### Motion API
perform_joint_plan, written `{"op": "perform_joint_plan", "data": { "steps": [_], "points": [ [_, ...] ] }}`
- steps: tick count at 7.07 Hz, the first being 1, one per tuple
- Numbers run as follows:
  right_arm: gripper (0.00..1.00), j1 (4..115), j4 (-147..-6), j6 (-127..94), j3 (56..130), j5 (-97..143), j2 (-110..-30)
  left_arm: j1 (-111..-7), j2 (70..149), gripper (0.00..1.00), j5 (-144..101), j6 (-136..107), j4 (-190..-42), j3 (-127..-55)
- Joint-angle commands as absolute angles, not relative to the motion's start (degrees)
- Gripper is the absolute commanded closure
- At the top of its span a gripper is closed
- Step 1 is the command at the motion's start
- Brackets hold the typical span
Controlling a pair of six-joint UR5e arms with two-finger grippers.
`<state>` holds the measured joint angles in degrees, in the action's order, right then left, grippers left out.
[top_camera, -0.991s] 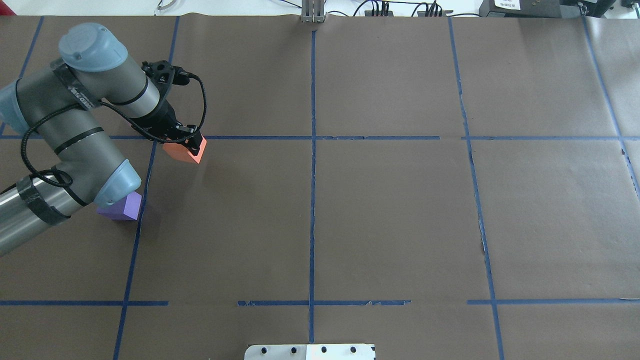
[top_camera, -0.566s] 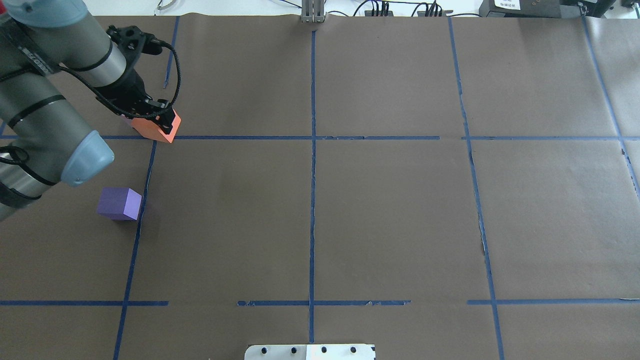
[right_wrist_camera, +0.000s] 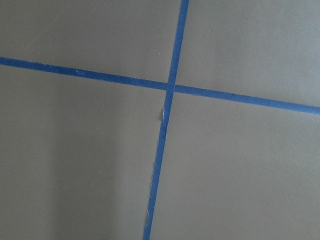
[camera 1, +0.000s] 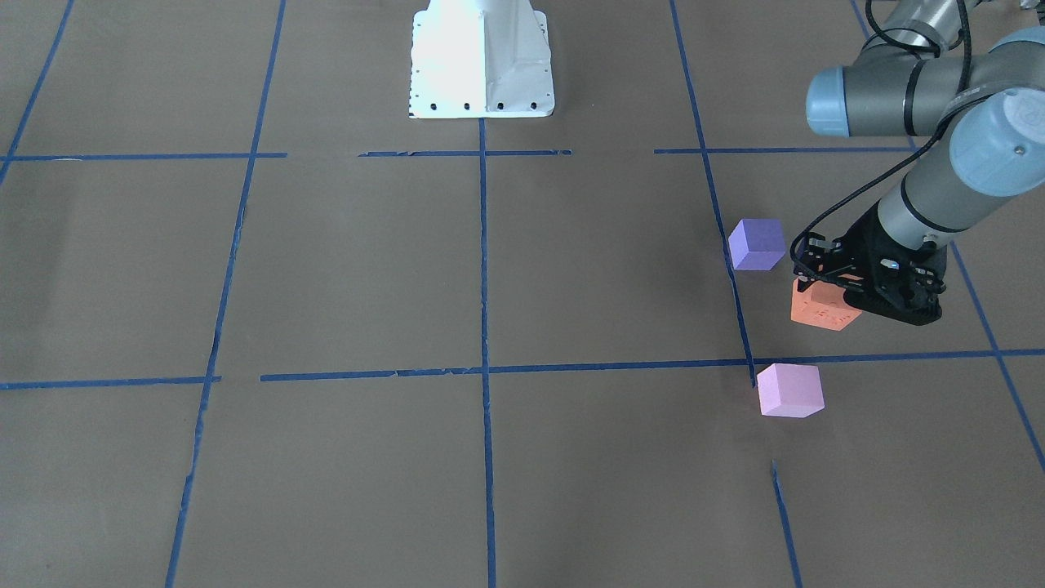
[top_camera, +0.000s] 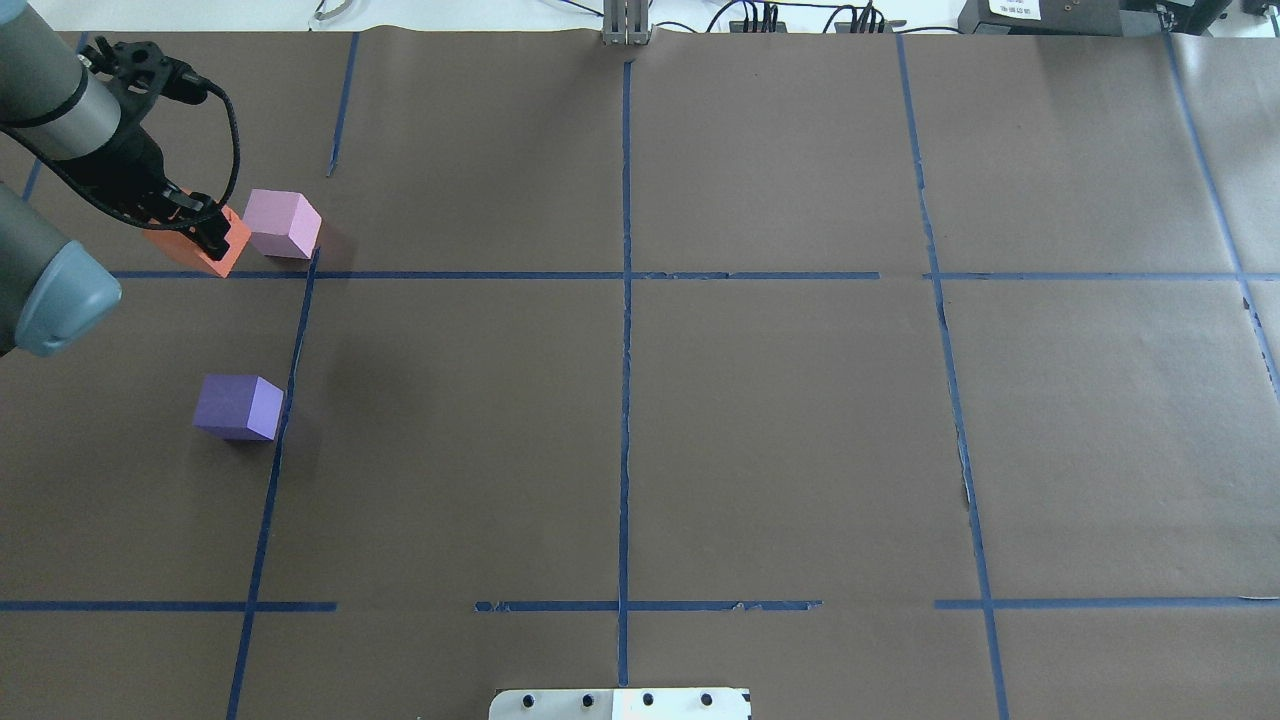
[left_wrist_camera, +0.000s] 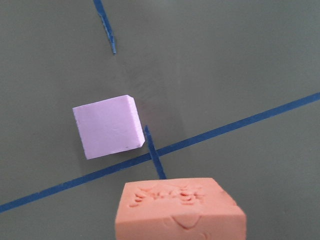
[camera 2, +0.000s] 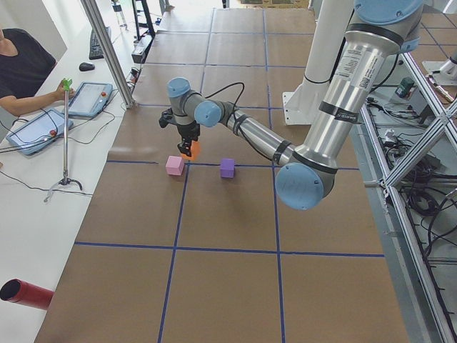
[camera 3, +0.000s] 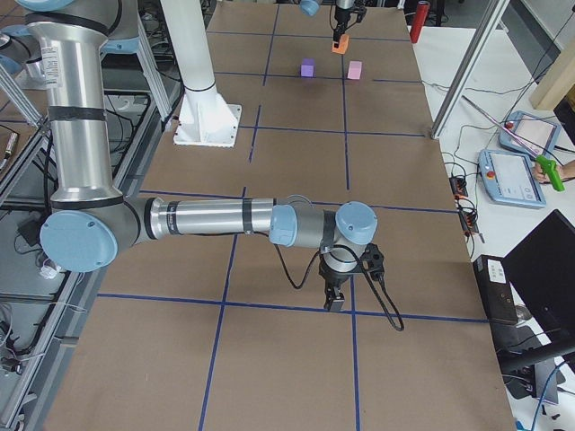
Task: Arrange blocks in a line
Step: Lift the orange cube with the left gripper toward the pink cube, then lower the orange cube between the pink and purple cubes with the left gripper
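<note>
Three blocks: purple [camera 1: 757, 244], pink [camera 1: 789, 390], orange one [camera 1: 820, 311] between left fingers [camera 1: 904, 309]; right fingers [camera 3: 334, 303] state unclear.

Hidden and cut off
The left gripper [camera 1: 865, 290] covered the top of the orange block [camera 1: 820, 312], and the left wrist view cropped its lower part.

Brown paper covers the table [top_camera: 780, 420], marked into large squares by blue tape lines [top_camera: 625, 400]. Black cables [top_camera: 745, 15] lie at its far edge. A white bench [camera 2: 43, 214] runs alongside, bearing a tablet [camera 2: 89, 98], a mouse [camera 2: 86, 66] and a red cylinder [camera 2: 25, 294]. A slanted aluminium post [camera 2: 107, 50] rises there. The light is bright and even.
</note>
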<state>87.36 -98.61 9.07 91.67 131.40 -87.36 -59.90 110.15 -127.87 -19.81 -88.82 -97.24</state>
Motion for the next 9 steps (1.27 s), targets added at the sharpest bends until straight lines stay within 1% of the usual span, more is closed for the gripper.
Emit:
{"op": "perform_joint_plan", "data": {
  "steps": [1, 2, 5, 7, 9],
  "points": [
    [0.0, 87.36, -98.61, 9.14, 91.67, 131.4, -87.36, -59.59, 109.07, 1.0, -128.93, -27.65, -96.38, -92.66],
    [0.0, 87.36, -98.61, 9.14, 91.67, 131.4, -87.36, -59.33, 109.25, 1.0, -130.24, -30.38, -97.89, -91.24],
    [0.0, 87.36, -98.61, 9.05, 91.67, 131.4, -87.36, -56.79, 109.34, 1.0, -130.34, -32.25, -98.79, -90.18],
    [0.0, 87.36, -98.61, 9.05, 91.67, 131.4, -87.36, -56.51, 109.86, 1.0, -130.34, -33.56, -103.15, -86.25],
    [0.0, 87.36, -98.61, 9.14, 91.67, 131.4, -87.36, -55.9, 109.69, 1.0, -130.34, -35.59, -105.21, -85.17]
  ]
}}
